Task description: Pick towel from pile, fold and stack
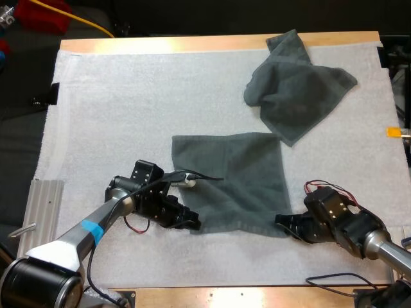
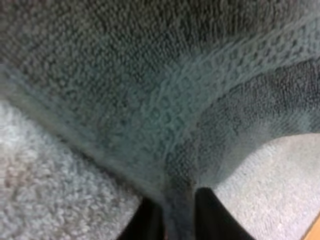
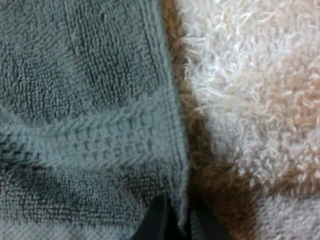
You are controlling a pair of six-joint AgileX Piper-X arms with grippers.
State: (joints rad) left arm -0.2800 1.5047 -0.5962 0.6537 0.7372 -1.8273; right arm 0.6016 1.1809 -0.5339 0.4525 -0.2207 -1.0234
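A dark grey-green towel point(image 1: 234, 179) lies spread flat in the middle of the white mat. My left gripper point(image 1: 191, 223) is at its near left corner, shut on the towel's edge point(image 2: 177, 210), which is pinched between the black fingers point(image 2: 147, 222). My right gripper point(image 1: 284, 222) is at the near right corner, and its fingers point(image 3: 159, 220) press on the towel's hem point(image 3: 177, 200) from both sides. A second, crumpled towel point(image 1: 295, 86) lies at the far right of the mat.
The white mat point(image 1: 115, 109) covers most of the wooden table point(image 1: 192, 43). A ribbed metal block point(image 1: 43, 205) sits off the mat's left near edge.
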